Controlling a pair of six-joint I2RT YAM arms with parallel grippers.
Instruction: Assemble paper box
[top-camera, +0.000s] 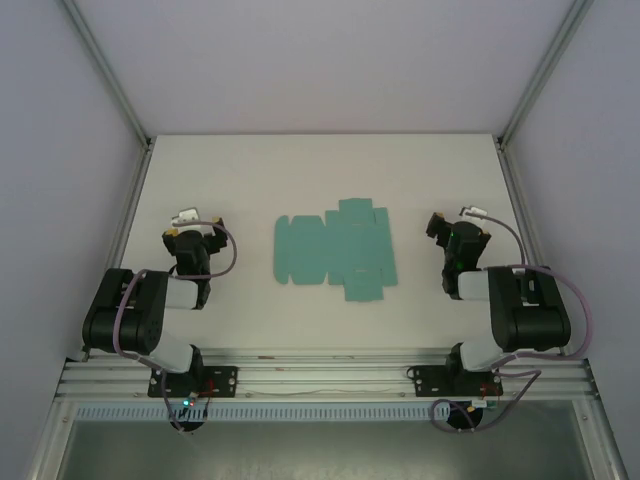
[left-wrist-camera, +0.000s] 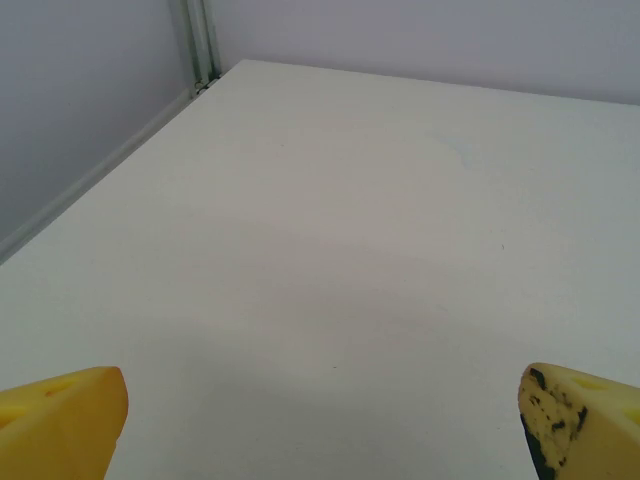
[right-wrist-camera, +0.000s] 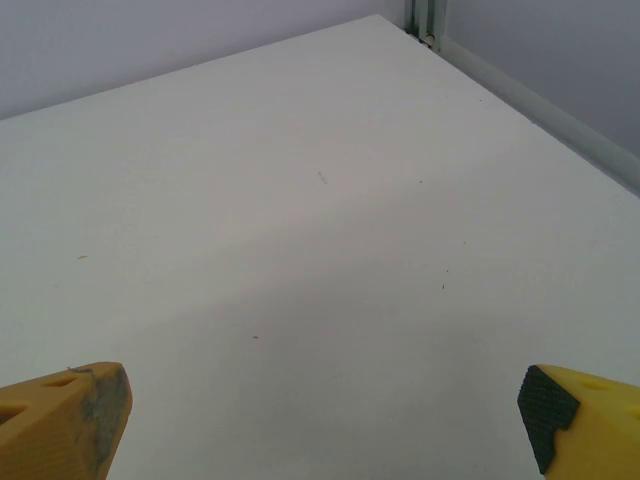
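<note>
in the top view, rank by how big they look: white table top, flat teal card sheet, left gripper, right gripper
1. white table top
2. flat teal die-cut card sheet
3. left gripper and right gripper: these look alike, so no ranking between them

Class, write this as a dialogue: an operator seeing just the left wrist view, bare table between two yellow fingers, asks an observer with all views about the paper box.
Operator: Where is the paper box?
Observer: It lies in the middle of the table, between the left arm and the right arm.
Operator: Folded yet?
Observer: No, it is a flat teal die-cut sheet with its flaps spread.
Operator: Does the right arm hold it?
Observer: No; the right arm's fingers stand wide open over bare table, apart from the sheet.
</note>
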